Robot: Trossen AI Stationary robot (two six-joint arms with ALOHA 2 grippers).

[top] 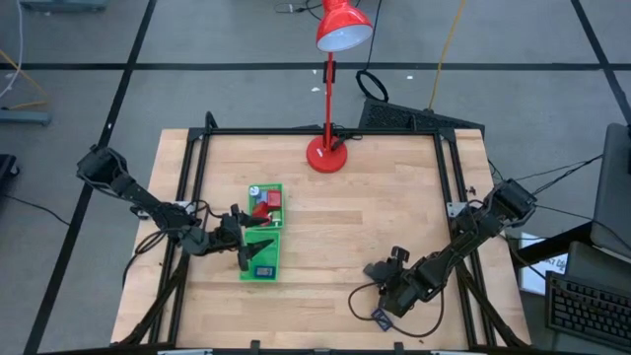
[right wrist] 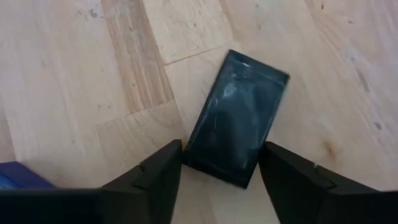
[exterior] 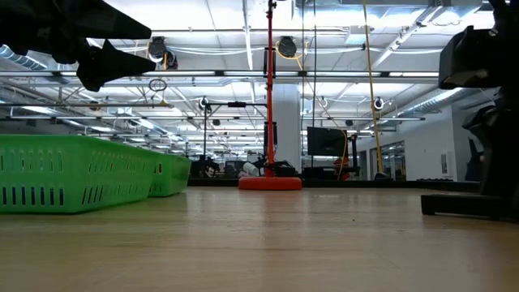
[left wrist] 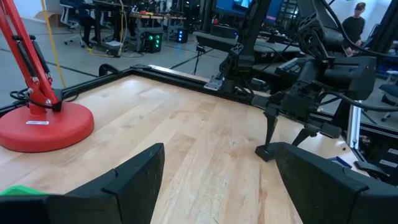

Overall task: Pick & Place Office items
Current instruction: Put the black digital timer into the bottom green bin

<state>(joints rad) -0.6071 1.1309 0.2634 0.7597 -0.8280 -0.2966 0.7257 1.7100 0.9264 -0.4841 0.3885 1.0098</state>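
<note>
While one dark rectangle [right wrist: 235, 118] lies flat on the worktop [top: 345, 227] right of centre in the near half, the right hand [right wrist: 219, 177] brackets its end, fingers at its edges; whether it is yet clenched cannot be told. A blue piece [right wrist: 17, 175] beside it is cut off. Judged part done: the green tray [top: 262, 245], left of centre, holds red blocks [top: 266, 204] and a blue-faced rectangle [top: 263, 270], the left hand [top: 240, 240] spread, grasping nothing, at its left edge. Tray contents otherwise indistinct. Red lamp [top: 328, 148] at far edge.
</note>
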